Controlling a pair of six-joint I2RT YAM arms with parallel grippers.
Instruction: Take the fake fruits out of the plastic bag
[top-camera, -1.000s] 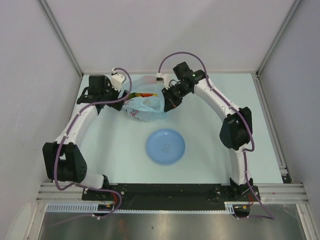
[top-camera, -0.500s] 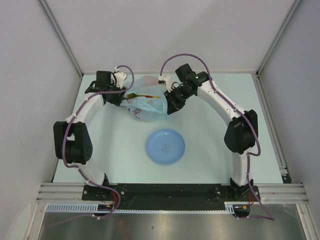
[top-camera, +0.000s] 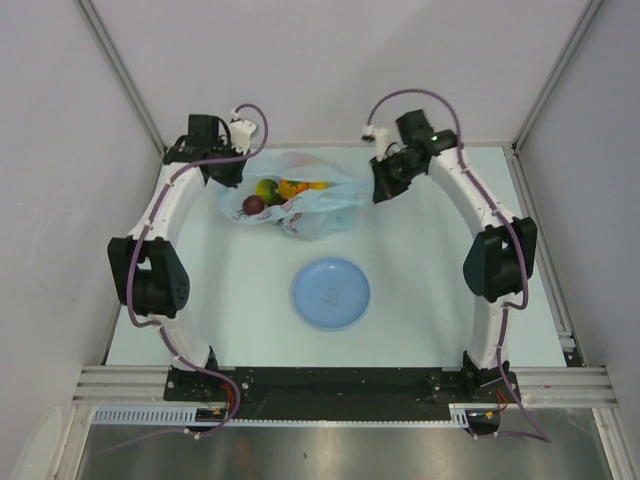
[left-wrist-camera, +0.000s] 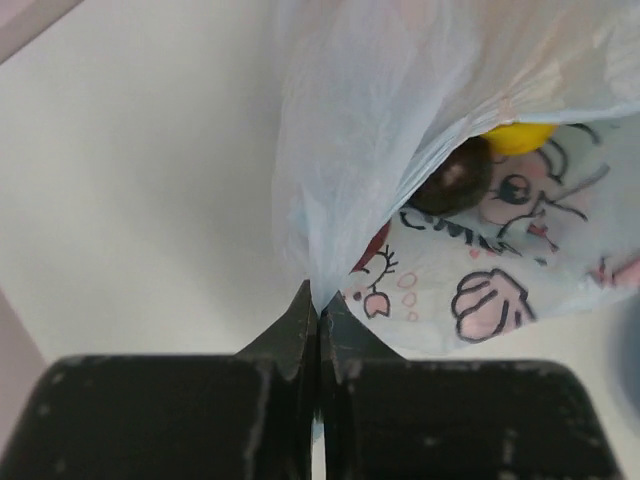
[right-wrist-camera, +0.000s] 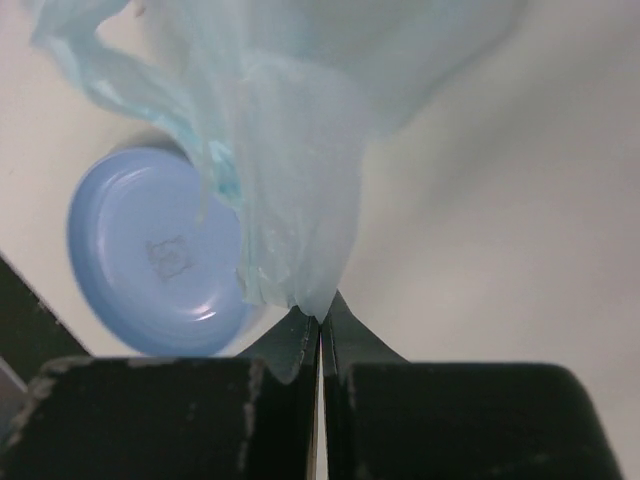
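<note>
The plastic bag (top-camera: 318, 208) is at the far side of the table (top-camera: 430, 280), stretched between the arms: the left gripper (left-wrist-camera: 318, 312) is clenched on its left edge, the right gripper (right-wrist-camera: 320, 322) on its right edge, on thin film only. A harder pull may tear it or make it slip free. The blue plate (top-camera: 330, 293) is close in front of the bag, but the fake fruits (top-camera: 268, 190) inside, especially the small maroon one (top-camera: 254, 205), could roll out past it.

Thin, crinkly, seemingly translucent plastic bag (top-camera: 325, 208)
</note>
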